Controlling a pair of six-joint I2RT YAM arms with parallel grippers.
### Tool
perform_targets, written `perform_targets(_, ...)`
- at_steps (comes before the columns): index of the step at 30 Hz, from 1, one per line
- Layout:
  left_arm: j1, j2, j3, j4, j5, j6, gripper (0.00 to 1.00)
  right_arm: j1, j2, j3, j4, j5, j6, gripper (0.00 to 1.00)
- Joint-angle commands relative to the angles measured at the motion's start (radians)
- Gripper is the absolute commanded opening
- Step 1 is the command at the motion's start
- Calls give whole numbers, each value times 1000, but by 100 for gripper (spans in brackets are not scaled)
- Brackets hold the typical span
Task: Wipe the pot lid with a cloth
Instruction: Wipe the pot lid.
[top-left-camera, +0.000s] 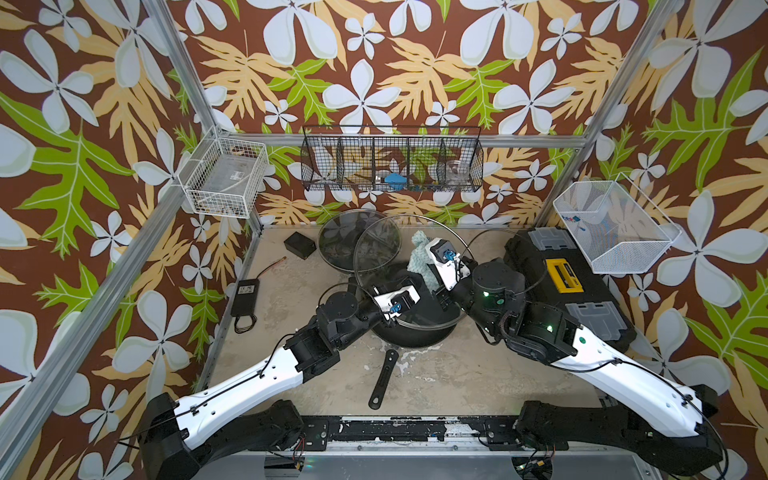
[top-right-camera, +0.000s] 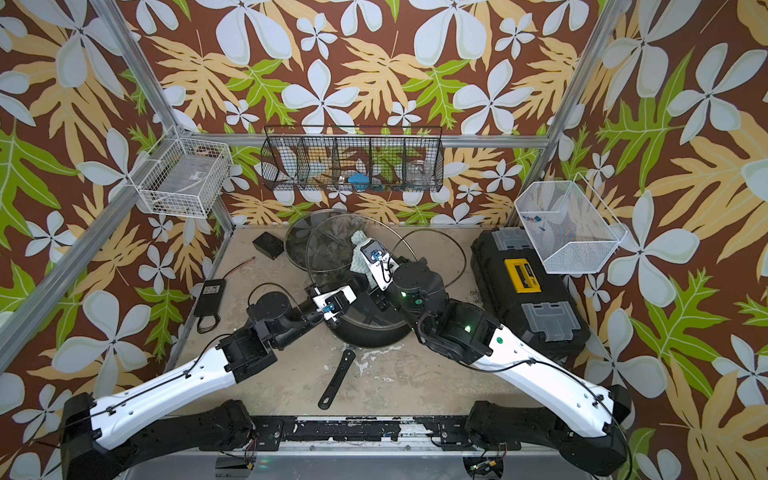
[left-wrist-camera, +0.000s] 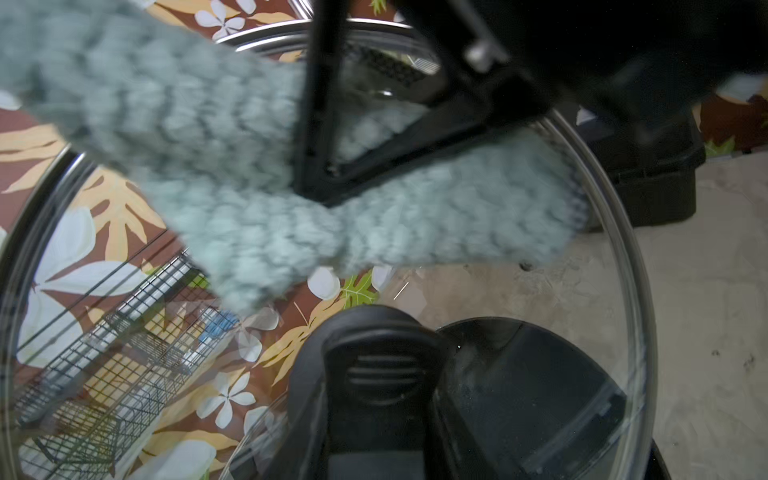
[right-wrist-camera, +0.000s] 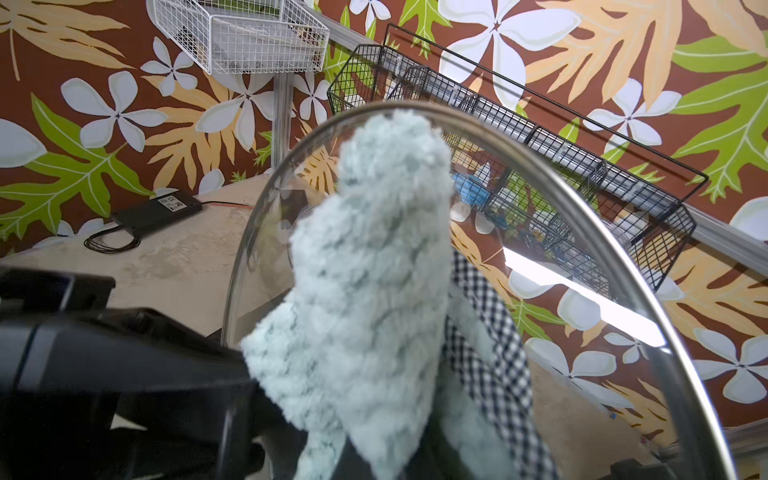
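The cloth (top-left-camera: 419, 257) is pale mint green. The pot lid (top-left-camera: 376, 253) is clear glass with a silver rim. The pan (top-left-camera: 415, 338) is black. The toolbox (top-left-camera: 534, 266) is black with a yellow clasp (top-left-camera: 563, 274). The counter (top-left-camera: 457, 382) is sandy grey with white marks. The wall (top-left-camera: 374, 62) is brown with white flowers and green and tan leaves.
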Motion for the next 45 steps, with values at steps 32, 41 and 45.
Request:
perform_targets(32, -37, -73, -56, 110, 23, 316, 0, 3, 50, 83, -77, 122, -21, 0)
perform_targets(41, -37, -46, -27, 261, -118, -288, 0, 6, -91, -86, -118, 94, 65, 0)
perform_targets(45, -37, -9, 26, 281, -270, -549, 0, 20, -120, -165, -93, 57, 105, 0)
